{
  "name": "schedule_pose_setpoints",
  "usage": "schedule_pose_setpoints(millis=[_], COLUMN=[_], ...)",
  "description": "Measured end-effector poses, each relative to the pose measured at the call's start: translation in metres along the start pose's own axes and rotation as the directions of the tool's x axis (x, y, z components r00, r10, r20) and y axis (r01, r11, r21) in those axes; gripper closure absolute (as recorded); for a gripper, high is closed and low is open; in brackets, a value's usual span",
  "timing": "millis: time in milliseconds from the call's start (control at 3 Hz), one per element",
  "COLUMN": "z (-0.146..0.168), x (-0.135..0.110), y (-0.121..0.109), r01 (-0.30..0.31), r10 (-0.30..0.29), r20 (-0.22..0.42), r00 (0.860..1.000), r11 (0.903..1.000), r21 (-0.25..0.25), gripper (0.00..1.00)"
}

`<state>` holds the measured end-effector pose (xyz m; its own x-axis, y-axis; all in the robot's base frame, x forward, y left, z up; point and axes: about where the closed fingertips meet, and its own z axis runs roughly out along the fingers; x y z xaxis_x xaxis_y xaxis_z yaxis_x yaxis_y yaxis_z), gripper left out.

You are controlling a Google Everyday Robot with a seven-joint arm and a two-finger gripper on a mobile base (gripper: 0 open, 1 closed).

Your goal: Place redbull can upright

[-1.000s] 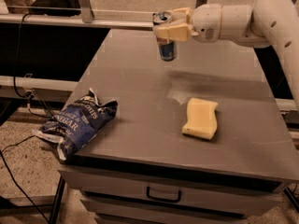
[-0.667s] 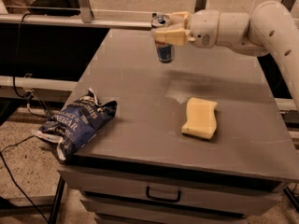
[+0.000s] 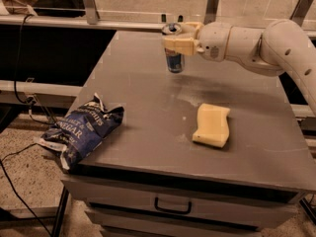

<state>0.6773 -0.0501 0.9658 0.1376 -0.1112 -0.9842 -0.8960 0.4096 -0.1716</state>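
The redbull can [image 3: 174,60] is upright, silver and blue with a shiny top, at the far middle of the grey table [image 3: 148,122]. Its base is at or just above the tabletop; I cannot tell whether it touches. My gripper [image 3: 175,37] reaches in from the right on the white arm [image 3: 256,46] and its cream fingers [image 3: 178,45] are opening around the can's upper part.
A dark blue crinkled chip bag [image 3: 81,132] lies at the table's front left corner, hanging over the edge. A yellow sponge [image 3: 212,125] lies right of centre. A drawer handle [image 3: 173,206] is below the front edge. A railing runs behind the table.
My gripper has carried the can a little downward, closer to the tabletop. The bag and sponge have not moved.
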Motion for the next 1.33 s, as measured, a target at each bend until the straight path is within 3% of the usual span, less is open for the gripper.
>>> schedule_pose_setpoints(millis=[333,667,1000,1333], z=[-0.005,-0.014,-0.019,-0.025], x=[0.014,0.03,0.039,0.039], y=[-0.007,-0.015,-0.017,-0.017], r01=[-0.087,-0.176,-0.189,-0.168], r10=[0.088,0.18,0.192,0.171], r20=[-0.026,-0.06,-0.053,-0.072], r00=[0.996,0.982,0.98,0.983], r11=[0.9954,0.9821,0.9805,0.9845], r21=[0.041,0.067,0.053,0.051], gripper=[0.38,0.07,0.0,0.0])
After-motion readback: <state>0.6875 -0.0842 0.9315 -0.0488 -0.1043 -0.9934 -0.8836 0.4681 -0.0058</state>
